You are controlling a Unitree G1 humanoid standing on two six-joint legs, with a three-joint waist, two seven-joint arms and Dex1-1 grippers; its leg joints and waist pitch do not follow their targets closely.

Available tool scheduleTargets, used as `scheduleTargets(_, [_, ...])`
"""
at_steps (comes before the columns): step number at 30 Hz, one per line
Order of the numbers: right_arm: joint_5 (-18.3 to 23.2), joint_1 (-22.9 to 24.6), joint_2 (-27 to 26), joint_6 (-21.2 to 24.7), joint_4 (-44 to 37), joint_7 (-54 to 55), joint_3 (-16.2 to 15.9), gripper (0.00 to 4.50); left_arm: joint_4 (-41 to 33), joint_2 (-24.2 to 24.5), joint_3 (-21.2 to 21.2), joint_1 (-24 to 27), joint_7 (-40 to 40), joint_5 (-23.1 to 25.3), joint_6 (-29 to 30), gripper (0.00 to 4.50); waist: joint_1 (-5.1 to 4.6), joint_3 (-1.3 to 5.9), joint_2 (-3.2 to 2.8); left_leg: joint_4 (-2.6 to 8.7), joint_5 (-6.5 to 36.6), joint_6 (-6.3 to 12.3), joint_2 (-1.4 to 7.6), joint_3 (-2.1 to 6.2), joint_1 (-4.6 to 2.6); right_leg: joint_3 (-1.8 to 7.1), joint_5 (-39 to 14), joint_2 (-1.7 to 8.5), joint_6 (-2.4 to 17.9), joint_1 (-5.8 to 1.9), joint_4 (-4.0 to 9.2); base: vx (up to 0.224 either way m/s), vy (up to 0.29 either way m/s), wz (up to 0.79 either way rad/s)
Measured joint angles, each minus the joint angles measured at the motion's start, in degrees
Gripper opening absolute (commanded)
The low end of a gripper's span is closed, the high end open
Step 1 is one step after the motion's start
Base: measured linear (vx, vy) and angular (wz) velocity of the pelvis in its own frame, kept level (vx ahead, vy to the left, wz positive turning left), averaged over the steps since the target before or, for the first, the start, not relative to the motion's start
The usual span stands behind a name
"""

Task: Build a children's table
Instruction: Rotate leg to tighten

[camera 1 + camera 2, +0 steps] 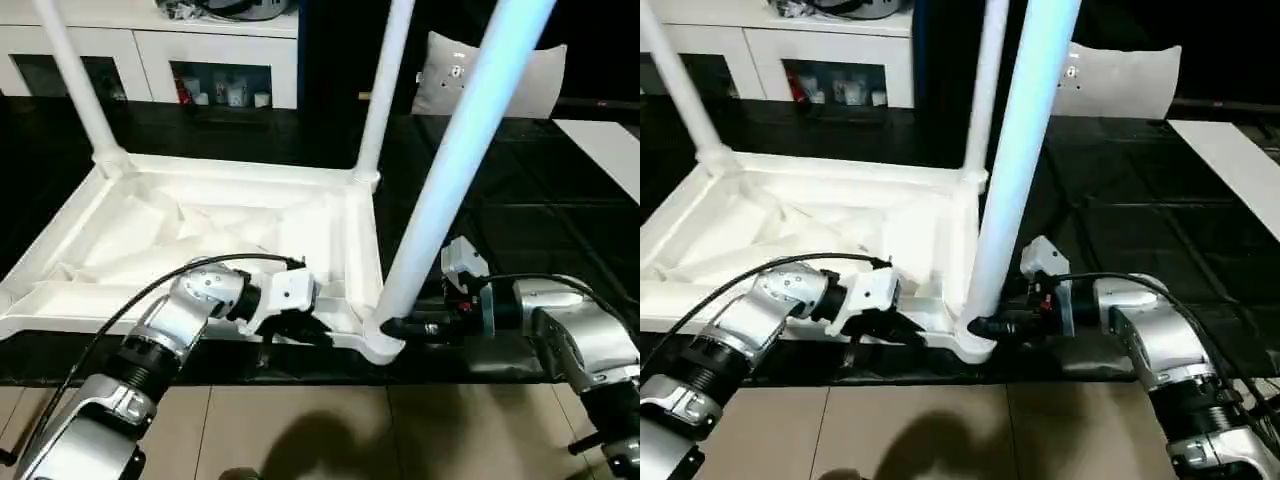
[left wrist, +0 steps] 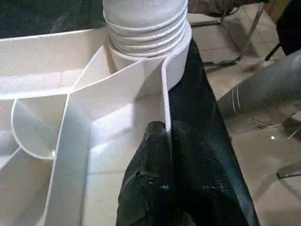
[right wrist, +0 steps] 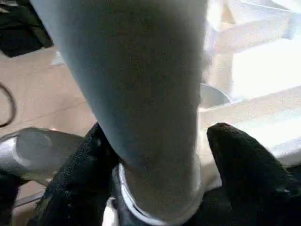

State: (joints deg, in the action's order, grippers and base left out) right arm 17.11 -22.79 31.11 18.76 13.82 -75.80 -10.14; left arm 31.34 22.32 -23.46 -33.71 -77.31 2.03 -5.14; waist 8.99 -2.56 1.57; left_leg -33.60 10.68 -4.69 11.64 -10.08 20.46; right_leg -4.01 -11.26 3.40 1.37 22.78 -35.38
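Centre frame: upturned white plastic square tabletop (image 1: 200,230), three legs socketed. Right pincer (image 1: 400,328) straddles near white tapered leg's (image 1: 450,180) base; left pincer (image 2: 157,141), closed, pins rim. Next: likely seating this leg.

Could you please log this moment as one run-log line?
tabletop: upside down, three legs standing | left gripper: shut on tabletop rim | right gripper: around near-corner leg base

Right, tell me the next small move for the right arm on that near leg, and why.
Probably keep turning the near leg further into its corner socket. The right end effector brackets the leg's base, and the left wrist view shows threads exposed above the socket, so it seems not fully seated. The left end effector pinches the tabletop's rim, steadying it.
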Motion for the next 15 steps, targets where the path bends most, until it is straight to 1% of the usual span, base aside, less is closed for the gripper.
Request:
scheduleTargets(3, [0.7,-0.4,0.0,0.8,0.0,-1.6,-0.7,2.69,0.6,-0.1,-0.1,-0.2,0.0,0.1,-1.0,0.00,0.30,0.01,0.02,-0.03,0.0,-0.01,0.01,0.00,-0.01,0.00,0.0,0.00,0.0,0.00,-0.04,0.000,0.000,0.00])
scheduleTargets(5, [0.8,-0.4,0.1,1.0,0.0,-2.0,-0.7,2.62,1.1,-0.1,-0.1,-0.4,0.0,0.1,-1.6,0.00,0.42,0.01,0.03,-0.02,0.0,-0.01,0.01,0.00,-0.01,0.00,0.0,0.00,0.0,0.00,-0.04,0.000,0.000,0.00])
scheduleTargets(6, [0.8,-0.4,0.2,1.1,0.0,-2.0,-0.7,2.47,1.2,-0.1,-0.1,-0.4,-0.1,0.1,-1.8,0.00,0.46,0.01,0.03,-0.02,0.0,-0.01,0.01,0.00,-0.02,0.00,0.0,0.00,0.0,0.00,-0.04,0.000,0.000,0.00])
scheduleTargets(7, [0.8,-0.5,0.2,1.3,0.0,-2.2,-0.7,2.47,1.4,-0.1,-0.1,-0.5,-0.4,0.1,-2.0,0.00,0.52,0.02,0.03,-0.01,0.0,-0.01,0.01,0.00,-0.02,0.00,0.0,0.00,0.0,0.01,-0.04,0.000,0.000,0.00])
scheduleTargets(9, [0.9,-0.5,0.2,1.8,0.0,-2.2,-0.8,2.19,1.5,-0.1,-0.1,-0.6,-0.8,0.0,-2.2,0.00,0.68,0.02,0.03,0.00,0.0,-0.01,0.02,0.00,-0.01,-0.01,0.0,0.00,0.0,0.01,-0.05,0.000,0.000,0.00])
scheduleTargets(14, [1.8,0.1,-0.3,4.3,-1.0,-1.4,0.0,2.09,1.4,-0.3,0.2,-0.6,-1.2,-1.0,-0.7,0.00,0.69,0.02,0.03,-0.04,0.0,-0.01,0.02,0.00,-0.02,0.01,0.0,0.00,0.0,0.01,-0.08,0.000,0.000,0.00])
scheduleTargets(15, [2.3,0.7,-0.9,5.0,-1.7,-0.4,0.7,2.09,0.9,-0.5,0.3,-0.6,-1.0,-1.1,0.3,0.00,0.65,0.03,0.01,-0.03,0.0,-0.01,0.02,0.00,-0.03,0.01,0.0,0.00,0.0,0.02,-0.12,0.000,0.000,0.00])
